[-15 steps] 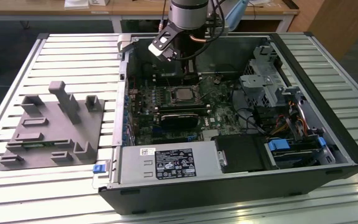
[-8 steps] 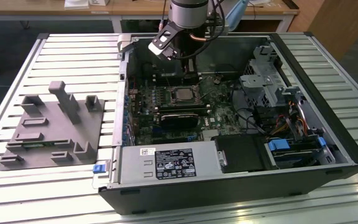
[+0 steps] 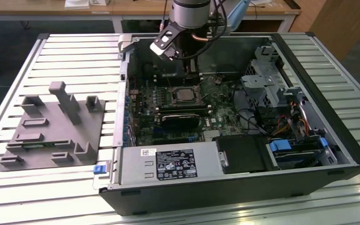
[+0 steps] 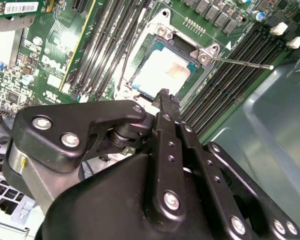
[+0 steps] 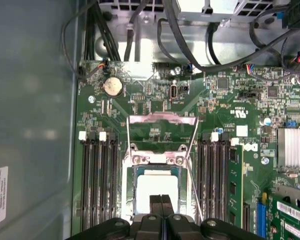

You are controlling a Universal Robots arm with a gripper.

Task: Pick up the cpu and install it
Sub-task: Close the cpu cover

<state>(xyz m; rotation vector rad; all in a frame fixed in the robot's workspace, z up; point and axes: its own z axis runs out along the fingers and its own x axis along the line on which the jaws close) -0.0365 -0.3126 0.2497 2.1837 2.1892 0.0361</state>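
The cpu point(image 3: 183, 95) lies flat in the motherboard socket, its pale silver top facing up; it also shows in both wrist views point(image 4: 165, 72) point(image 5: 157, 190). The socket's metal load plate point(image 5: 162, 125) is flipped open and its thin lever point(image 4: 240, 62) stands free. My gripper point(image 5: 162, 198) hangs just above the cpu's near edge with its two black fingers point(image 4: 162, 102) pressed together and nothing between them. In the exterior view the arm point(image 3: 183, 28) reaches down into the open computer case above the socket.
Memory slots point(image 5: 97, 175) flank the socket on both sides. The case holds a power supply point(image 3: 167, 164), a drive cage point(image 3: 267, 84) and loose cables point(image 5: 190, 40). A grey fixture block point(image 3: 48, 126) sits on the slatted table at the exterior view's left.
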